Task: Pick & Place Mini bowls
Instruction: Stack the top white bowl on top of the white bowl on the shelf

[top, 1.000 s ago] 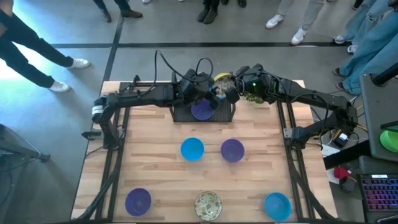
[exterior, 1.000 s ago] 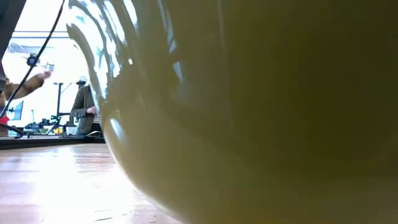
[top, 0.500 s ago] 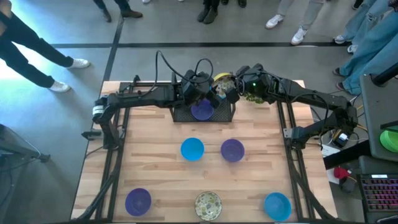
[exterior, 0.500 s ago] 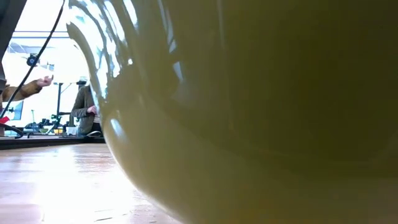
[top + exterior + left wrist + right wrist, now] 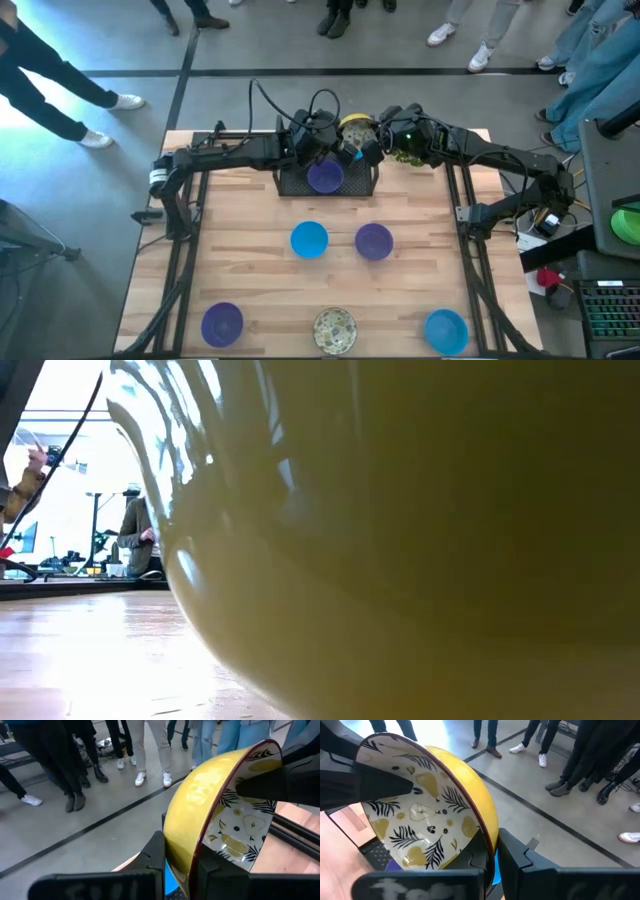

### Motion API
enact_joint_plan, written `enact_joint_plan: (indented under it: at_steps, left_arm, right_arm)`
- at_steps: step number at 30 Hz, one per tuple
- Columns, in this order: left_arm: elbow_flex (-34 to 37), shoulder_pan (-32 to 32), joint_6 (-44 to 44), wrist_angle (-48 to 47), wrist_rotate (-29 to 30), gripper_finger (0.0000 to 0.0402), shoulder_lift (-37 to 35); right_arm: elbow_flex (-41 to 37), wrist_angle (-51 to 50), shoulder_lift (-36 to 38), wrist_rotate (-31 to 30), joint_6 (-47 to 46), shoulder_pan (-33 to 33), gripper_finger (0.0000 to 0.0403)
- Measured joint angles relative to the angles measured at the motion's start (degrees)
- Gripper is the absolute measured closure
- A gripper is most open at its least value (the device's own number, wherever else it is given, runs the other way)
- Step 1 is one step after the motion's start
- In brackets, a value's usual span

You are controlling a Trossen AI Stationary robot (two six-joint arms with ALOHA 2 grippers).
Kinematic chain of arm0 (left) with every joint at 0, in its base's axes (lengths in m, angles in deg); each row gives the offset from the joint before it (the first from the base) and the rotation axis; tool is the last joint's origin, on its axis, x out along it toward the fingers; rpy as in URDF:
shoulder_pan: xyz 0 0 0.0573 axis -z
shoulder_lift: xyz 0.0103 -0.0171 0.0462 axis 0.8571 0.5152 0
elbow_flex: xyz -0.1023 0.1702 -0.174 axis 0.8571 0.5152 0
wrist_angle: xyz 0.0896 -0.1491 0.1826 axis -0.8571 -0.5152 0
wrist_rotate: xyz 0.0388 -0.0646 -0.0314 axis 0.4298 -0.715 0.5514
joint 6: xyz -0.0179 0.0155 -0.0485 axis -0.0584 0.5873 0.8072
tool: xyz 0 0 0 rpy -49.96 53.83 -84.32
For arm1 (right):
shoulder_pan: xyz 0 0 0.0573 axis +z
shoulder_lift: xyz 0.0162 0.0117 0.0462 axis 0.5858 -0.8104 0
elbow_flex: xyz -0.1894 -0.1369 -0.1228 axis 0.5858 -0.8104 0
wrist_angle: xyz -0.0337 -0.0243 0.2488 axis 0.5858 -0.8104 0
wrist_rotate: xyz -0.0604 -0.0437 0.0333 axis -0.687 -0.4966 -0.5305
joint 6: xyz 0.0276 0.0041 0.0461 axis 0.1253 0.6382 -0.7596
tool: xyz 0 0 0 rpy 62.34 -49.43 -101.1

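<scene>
Over the black mesh tray (image 5: 290,183) at the table's far middle, a mini bowl (image 5: 355,128) stands on edge. It is yellow outside and white with pears and leaves inside. My left gripper (image 5: 182,860) and my right gripper (image 5: 490,850) are both shut on it from opposite sides. A purple bowl (image 5: 325,178) lies in the tray. On the bare wood rest a blue bowl (image 5: 309,239), a purple bowl (image 5: 374,241), another purple bowl (image 5: 222,323), a speckled bowl (image 5: 335,329) and a second blue bowl (image 5: 446,331). My left gripper pinches the bowl's rim (image 5: 197,851), one finger on the yellow outer wall and one on the patterned inner side. It comes from the table's left. The bowl stands tilted on edge, clear of the tray. My right gripper pinches the opposite part of the rim (image 5: 487,836), one finger inside the bowl and one outside. It comes from the table's right. The bowl stands on edge above its fingers.
A green plant (image 5: 408,155) stands just right of the tray, under my right arm. In the low view a pale bowl wall (image 5: 400,560) close to the camera fills most of the picture. People stand beyond the far edge (image 5: 340,15).
My left gripper has edged a little toward the far edge, up to the yellow bowl that my right gripper keeps over the tray. The bowls on the wood have not moved.
</scene>
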State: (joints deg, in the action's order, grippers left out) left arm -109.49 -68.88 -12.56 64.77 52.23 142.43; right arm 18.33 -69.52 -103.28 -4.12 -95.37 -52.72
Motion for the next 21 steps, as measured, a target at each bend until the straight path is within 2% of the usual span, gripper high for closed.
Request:
enact_joint_plan:
  at_steps: [6, 13, 21]
  left_arm:
    - [0.0, 0.0, 0.6, -0.2, -0.2, 0.0365, 0.0]
    - [0.0, 0.0, 1.0, -1.0, -0.1, 0.038, 0.0]
    - [0.0, 0.0, 1.5, -1.0, 0.0, 0.0385, 0.0]
  right_arm:
    - [0.0, -0.2, 0.0, 0.1, -0.1, 0.0, 0.0386]
    - [0.0, -0.5, 0.1, 1.1, -0.2, 0.0, 0.0359]
    - [0.0, -0.5, 0.1, 1.1, -0.2, 0.0, 0.0352]
